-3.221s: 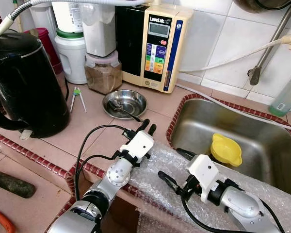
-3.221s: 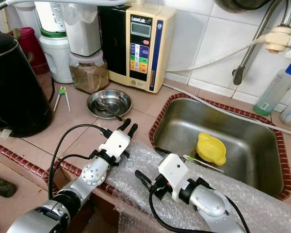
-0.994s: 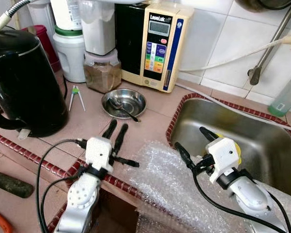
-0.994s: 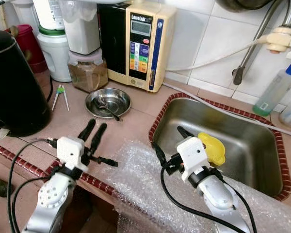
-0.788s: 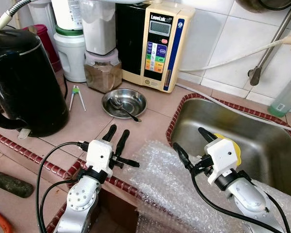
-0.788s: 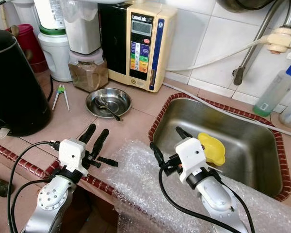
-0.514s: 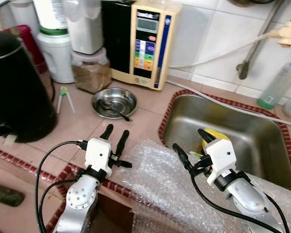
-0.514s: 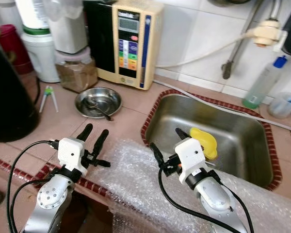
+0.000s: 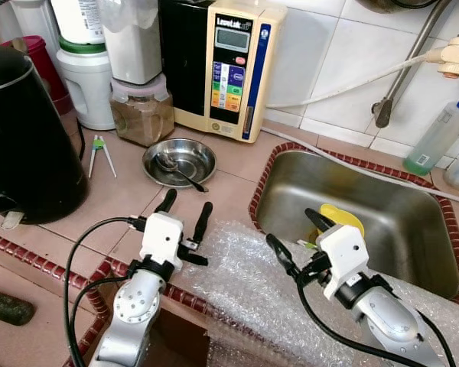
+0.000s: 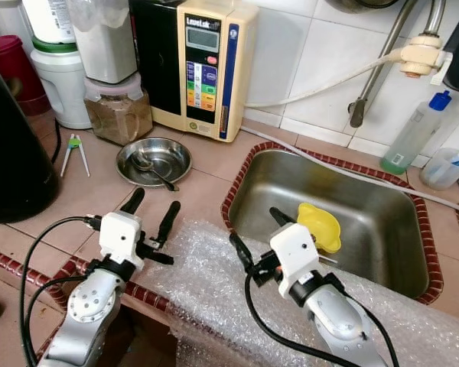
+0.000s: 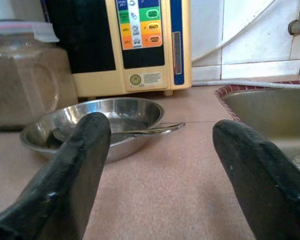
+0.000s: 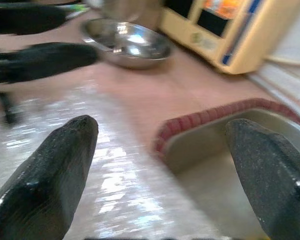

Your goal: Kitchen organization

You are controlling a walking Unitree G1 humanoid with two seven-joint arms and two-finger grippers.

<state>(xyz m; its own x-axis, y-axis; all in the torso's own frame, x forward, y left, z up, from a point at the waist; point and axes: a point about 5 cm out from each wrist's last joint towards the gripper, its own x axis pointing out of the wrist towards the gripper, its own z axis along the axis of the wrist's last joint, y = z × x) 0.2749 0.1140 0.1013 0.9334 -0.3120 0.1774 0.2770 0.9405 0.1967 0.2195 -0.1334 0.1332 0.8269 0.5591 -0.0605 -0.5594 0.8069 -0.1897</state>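
hovering with jaws spread, left gripper (image 9: 185,212) faces the steel bowl (image 9: 179,160); right gripper (image 9: 294,233), seemingly over bubble wrap (image 9: 245,284), gapes too.

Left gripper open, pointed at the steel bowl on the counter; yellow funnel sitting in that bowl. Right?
Not quite. The left gripper is open and pointed at the steel bowl, but the bowl holds a spoon. The yellow funnel lies in the sink, as the right eye view shows.
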